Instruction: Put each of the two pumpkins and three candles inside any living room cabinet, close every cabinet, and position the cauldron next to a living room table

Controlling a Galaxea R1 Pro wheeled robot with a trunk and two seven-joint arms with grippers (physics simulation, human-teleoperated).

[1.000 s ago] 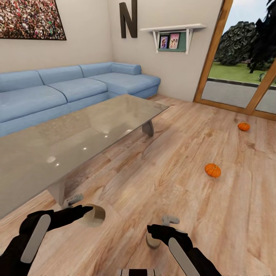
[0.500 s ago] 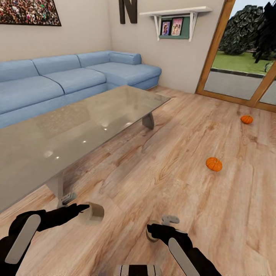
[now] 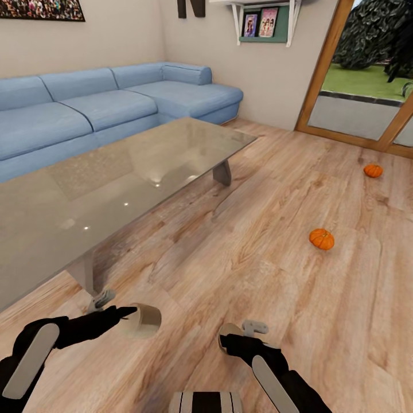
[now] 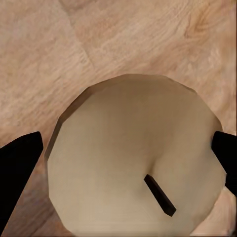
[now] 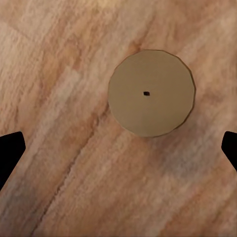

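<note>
Two orange pumpkins lie on the wood floor to my right, one nearer (image 3: 322, 238) and one farther (image 3: 373, 170) by the glass door. My left gripper (image 3: 127, 312) holds a cream candle (image 3: 144, 321) low beside the table's leg. Up close, that candle (image 4: 133, 158) fills the gap between the black fingertips (image 4: 19, 163), so the left gripper (image 4: 128, 158) is shut on it. My right gripper (image 3: 241, 335) hangs open over a second tan candle (image 3: 228, 331) standing on the floor. The right wrist view has this candle (image 5: 151, 93) well inside the spread of the right gripper (image 5: 118, 153).
A long glass-topped table (image 3: 115, 183) stretches from my left toward the room's middle. Behind it a blue corner sofa (image 3: 115, 103) lines the walls. A wood-framed glass door (image 3: 355, 86) is at the far right. Bare floor (image 3: 258, 258) lies between me and the pumpkins.
The whole picture has shifted as the camera tipped down and moved. The left gripper and its candle keep about the same places relative to each other, but the right candle has shifted up in the picture relative to its gripper.
</note>
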